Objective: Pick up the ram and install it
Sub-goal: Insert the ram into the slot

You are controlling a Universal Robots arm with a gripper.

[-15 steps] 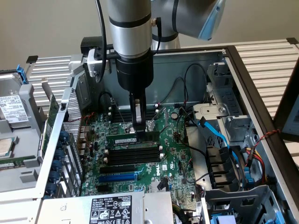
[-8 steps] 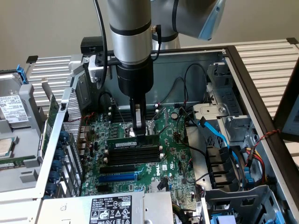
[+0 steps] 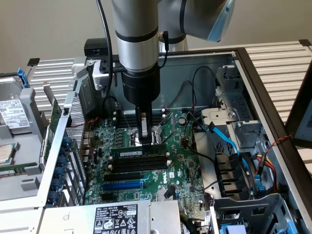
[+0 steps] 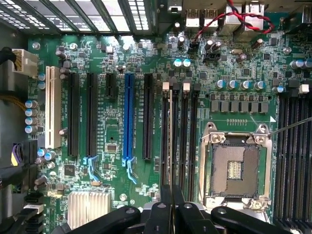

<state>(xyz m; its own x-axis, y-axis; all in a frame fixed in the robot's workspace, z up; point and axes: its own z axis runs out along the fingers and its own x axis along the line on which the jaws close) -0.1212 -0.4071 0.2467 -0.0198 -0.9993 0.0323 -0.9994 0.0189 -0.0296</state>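
The ram (image 3: 131, 153) is a green stick with a white label, held on edge above the black slots near the processor socket, inside an open computer case. My gripper (image 3: 145, 141) comes straight down onto its top edge, fingers drawn together on it. In the wrist view the ram (image 4: 169, 141) shows as a thin pale line running above the slots into the shut gripper (image 4: 171, 195). The black slots (image 4: 187, 136) lie parallel below it with nothing in them.
A blue slot (image 4: 128, 117) and longer black card slots lie further along the board. The bare processor socket (image 4: 235, 168) sits close to the ram slots. A power supply (image 3: 114, 217), blue cables (image 3: 229, 141) and the metal case walls (image 3: 58, 141) hem in the board.
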